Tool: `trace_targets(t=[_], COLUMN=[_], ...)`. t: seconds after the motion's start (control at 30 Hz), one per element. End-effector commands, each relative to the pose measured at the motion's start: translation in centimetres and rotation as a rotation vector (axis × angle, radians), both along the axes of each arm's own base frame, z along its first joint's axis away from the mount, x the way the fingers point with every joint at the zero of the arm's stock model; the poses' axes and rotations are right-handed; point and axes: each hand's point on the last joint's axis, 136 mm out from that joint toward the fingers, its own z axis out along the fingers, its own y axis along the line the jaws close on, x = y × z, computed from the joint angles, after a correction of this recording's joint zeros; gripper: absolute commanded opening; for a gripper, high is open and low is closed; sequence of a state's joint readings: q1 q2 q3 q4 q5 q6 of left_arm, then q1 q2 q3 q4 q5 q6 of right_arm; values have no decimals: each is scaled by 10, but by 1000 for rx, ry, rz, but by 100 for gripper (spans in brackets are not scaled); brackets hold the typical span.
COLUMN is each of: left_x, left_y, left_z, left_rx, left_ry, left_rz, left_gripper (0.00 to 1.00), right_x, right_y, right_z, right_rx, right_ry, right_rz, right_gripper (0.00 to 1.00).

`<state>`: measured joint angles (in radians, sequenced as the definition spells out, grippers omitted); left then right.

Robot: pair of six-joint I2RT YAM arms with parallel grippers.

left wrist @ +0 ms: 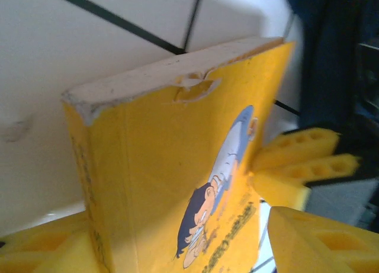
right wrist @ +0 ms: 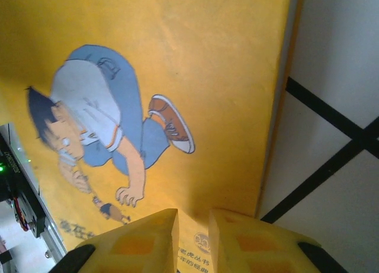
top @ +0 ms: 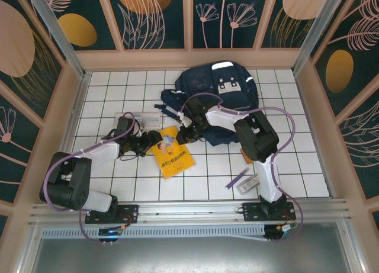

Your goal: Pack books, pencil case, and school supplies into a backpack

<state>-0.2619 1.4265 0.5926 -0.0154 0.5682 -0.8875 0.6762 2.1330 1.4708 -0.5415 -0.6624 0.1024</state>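
Left pincer (top: 151, 144) and right pincer (top: 185, 135) crowd the far edge of the yellow book (top: 173, 159) — little room between. The backpack (top: 228, 86) blocks the far middle of the table (top: 118, 184); purple pen (top: 237, 179) and clear pack (top: 249, 182) clutter near-right — near-left tiles lie bare.

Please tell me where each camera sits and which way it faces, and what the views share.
Top external: above and behind the arm bases, looking down on the tiled table, both arms and the backpack.
Left wrist: on the left arm, looking along its yellow jaws at the worn edge of the yellow book.
Right wrist: on the right arm, looking past its jaws onto the book's cover.
Shared: all three show the yellow book.
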Motion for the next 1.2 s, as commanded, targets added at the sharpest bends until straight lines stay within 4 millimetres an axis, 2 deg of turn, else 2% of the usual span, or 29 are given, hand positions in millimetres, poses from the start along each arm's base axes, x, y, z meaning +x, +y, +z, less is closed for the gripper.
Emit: trace_targets(t=[0.0, 0.13, 0.33, 0.47, 0.57, 0.67, 0.73, 0.8, 0.9, 0.93, 1.0, 1.07, 1.13, 1.17], left_x=[9, 13, 14, 15, 17, 28, 38, 49, 68, 73, 84, 91, 95, 96], left_y=[-32, -34, -25, -11, 10, 9, 6, 7, 1, -6, -18, -30, -43, -52], left_z=[51, 61, 48, 28, 12, 21, 39, 68, 130, 156, 207, 249, 285, 300], left_rx=[-189, -162, -93, -3, 116, 96, 70, 69, 65, 42, 5, -7, 9, 11], left_ry=[-128, -160, -138, -79, -24, -33, -71, -131, -300, -377, -524, -657, -789, -846], left_rz=[-91, -114, -78, -6, 82, 129, 146, 156, 108, 66, 0, -56, -112, -145], left_gripper=[62, 57, 54, 44, 34, 21, 14, 8, 2, 1, 0, 0, 0, 0], right_x=[-1, 7, 12, 12, 15, 18, 27, 42, 59, 62, 68, 68, 64, 63], right_y=[-2, -5, -10, -10, -10, -11, -14, -22, -40, -50, -74, -92, -109, -121], right_z=[-27, -22, -22, -17, -6, 11, 33, 66, 157, 191, 243, 275, 294, 299], right_rx=[-26, 5, 15, 24, 46, 80, 100, 116, 202, 249, 298, 339, 370, 362], right_ry=[31, 23, 25, 1, -41, -122, -216, -363, -673, -773, -938, -1042, -1116, -1142], right_rz=[5, -19, -38, -39, -43, -47, -79, -152, -299, -357, -475, -519, -538, -558], right_gripper=[21, 19, 16, 16, 16, 20, 26, 34, 41, 44, 48, 49, 54, 60])
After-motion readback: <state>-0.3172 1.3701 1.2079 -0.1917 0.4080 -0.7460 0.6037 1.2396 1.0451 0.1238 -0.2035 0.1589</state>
